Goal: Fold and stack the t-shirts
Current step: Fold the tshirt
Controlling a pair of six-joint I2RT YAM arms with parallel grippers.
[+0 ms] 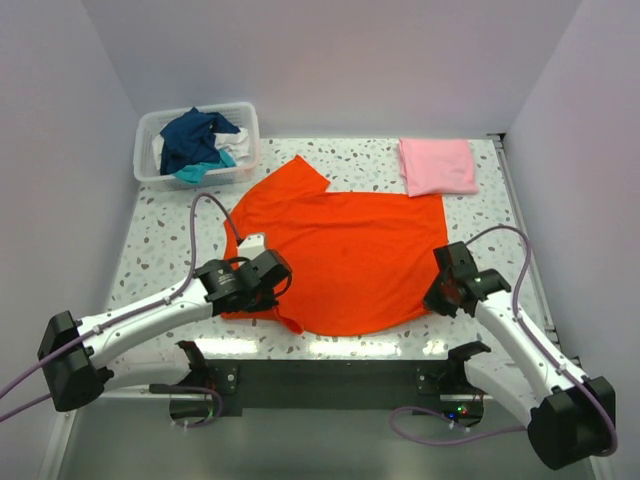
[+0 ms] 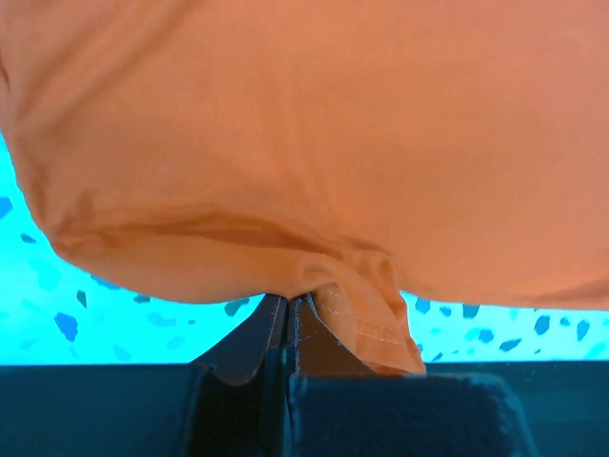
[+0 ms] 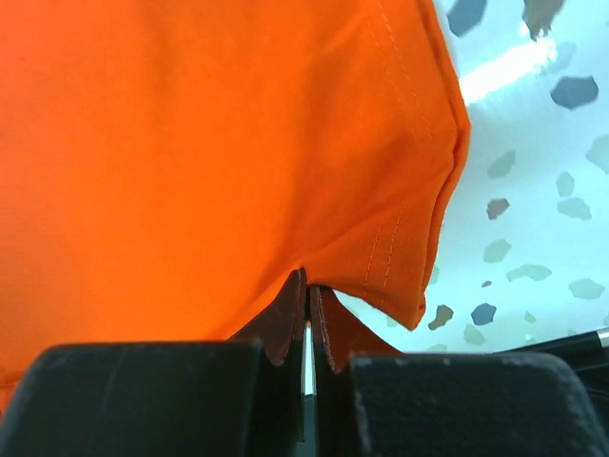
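1. The orange-red t-shirt [image 1: 345, 250] lies spread out flat mid-table [image 1: 160, 240], one sleeve poking toward 11 o'clock.
2. The left gripper [image 1: 275, 285] sits at the shirt's 8 o'clock. Its fingers are squeezed right together on a bunched bit of the near edge, and the wrist view shows cloth wedged between the jaws.
3. The right gripper [image 1: 436, 298] is at the shirt's 4 o'clock, also clamped tight, with the stitched hem corner caught between its fingers.
4. To me this looks like the start of the first fold, near edge carried over toward 12 o'clock. I'd lift both ends together at the same height and hold the hem taut between them. Then lay it down square with the far edge so the whole shirt doesn't get dragged along.
5. Watch the left side, imo. That pinch looks lumpy, maybe more than one layer, so the fold could come out crooked there.
6. The folded pink t-shirt [image 1: 437, 166] sits at the table's 1 o'clock, probably the stack spot. The basket [image 1: 150, 175] at 11 o'clock holds the rest, navy, teal and white.
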